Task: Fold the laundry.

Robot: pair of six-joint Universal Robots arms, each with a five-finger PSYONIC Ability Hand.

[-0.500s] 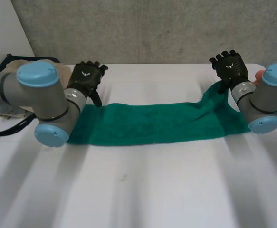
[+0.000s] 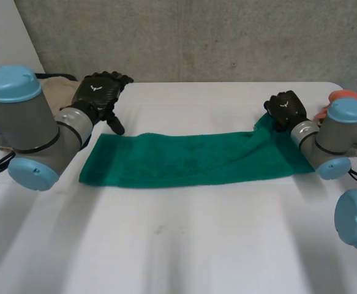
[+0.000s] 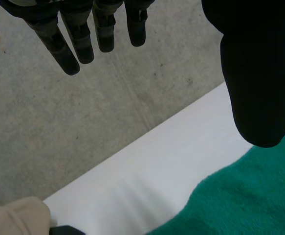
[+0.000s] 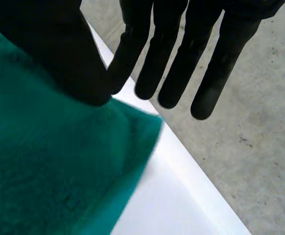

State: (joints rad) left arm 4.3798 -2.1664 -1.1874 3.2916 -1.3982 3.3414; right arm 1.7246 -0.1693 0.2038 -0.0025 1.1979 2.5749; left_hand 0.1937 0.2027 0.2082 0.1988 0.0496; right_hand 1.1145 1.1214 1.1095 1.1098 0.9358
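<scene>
Head view: a white surface (image 2: 184, 245) ends at an edge, with rough grey concrete floor beyond it. A green towel (image 2: 190, 159), folded into a long flat strip, lies across the middle of the surface. Its nap looks soft and its near edge is straight. The left hand (image 2: 95, 92) hangs just above the towel's far corner at the left arm's end, thumb pointing down and apart from the cloth. The right hand (image 2: 285, 109) sits on the opposite far corner, where the towel rises in a small ridge toward it. The right arm covers the towel's end there. A beige cloth (image 2: 54, 92) lies beyond the towel behind the left hand, partly hidden by that arm. An orange cloth (image 2: 349, 97) peeks past the right arm.

Left wrist view: the fingers (image 3: 83, 39) are straight and spread wide from the thumb, holding nothing. The towel's edge lies below the thumb, with bare surface and then concrete beyond it.

Right wrist view: the fingers (image 4: 176, 58) are bent in toward the thumb, closing on the towel near its corner. The thumb overlaps the cloth, and whether it presses down cannot be told.
</scene>
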